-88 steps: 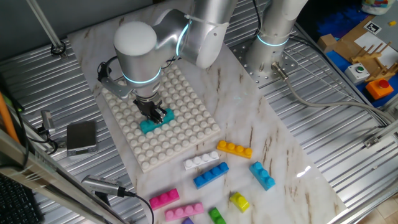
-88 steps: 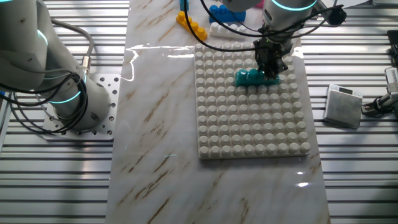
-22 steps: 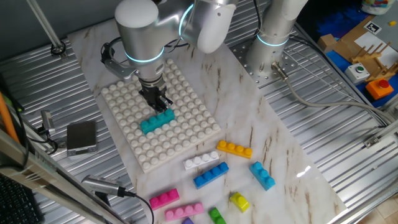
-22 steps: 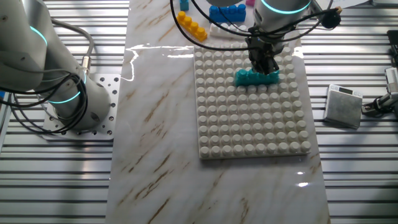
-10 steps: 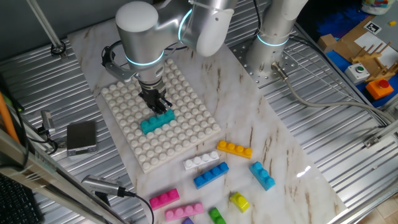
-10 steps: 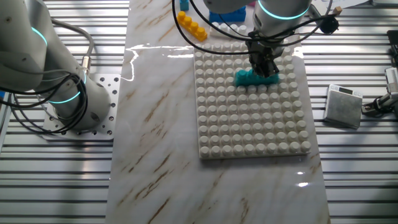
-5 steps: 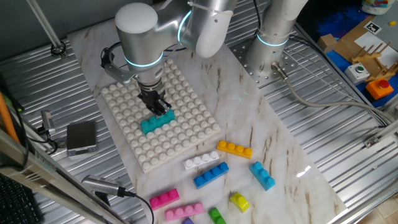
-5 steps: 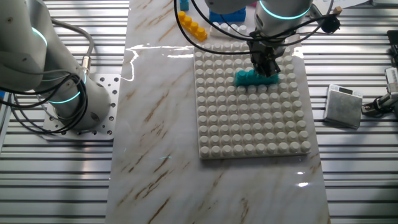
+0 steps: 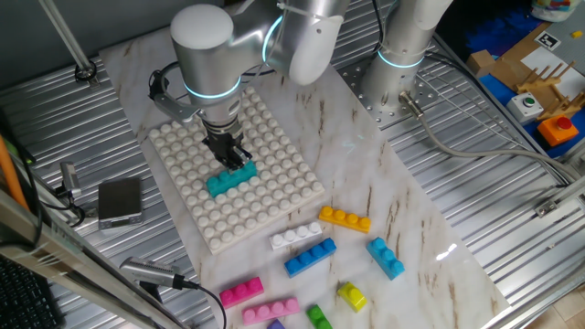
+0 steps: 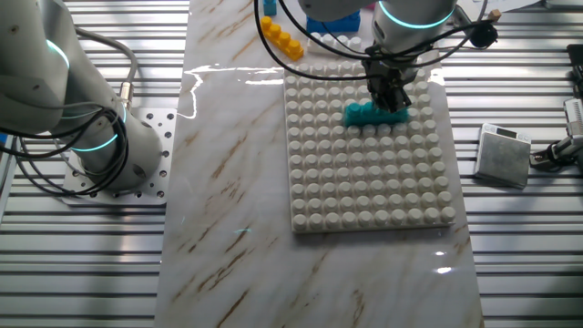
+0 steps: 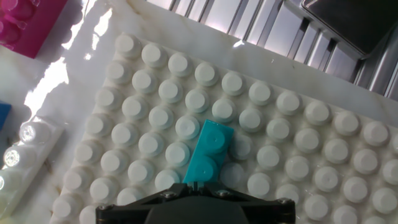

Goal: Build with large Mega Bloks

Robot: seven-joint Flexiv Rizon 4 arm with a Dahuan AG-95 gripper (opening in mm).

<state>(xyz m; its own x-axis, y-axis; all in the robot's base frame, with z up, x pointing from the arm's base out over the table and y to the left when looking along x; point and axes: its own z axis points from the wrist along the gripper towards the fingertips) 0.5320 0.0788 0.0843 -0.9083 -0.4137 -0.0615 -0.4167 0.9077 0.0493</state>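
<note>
The gripper (image 9: 235, 160) is down on the teal brick (image 9: 230, 180) seated on the white studded baseplate (image 9: 274, 196); whether its fingers are spread, I cannot tell.

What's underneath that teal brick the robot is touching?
The teal brick sits on the white studded baseplate. The studs directly beneath it are covered, and the gripper hides one end.
</note>
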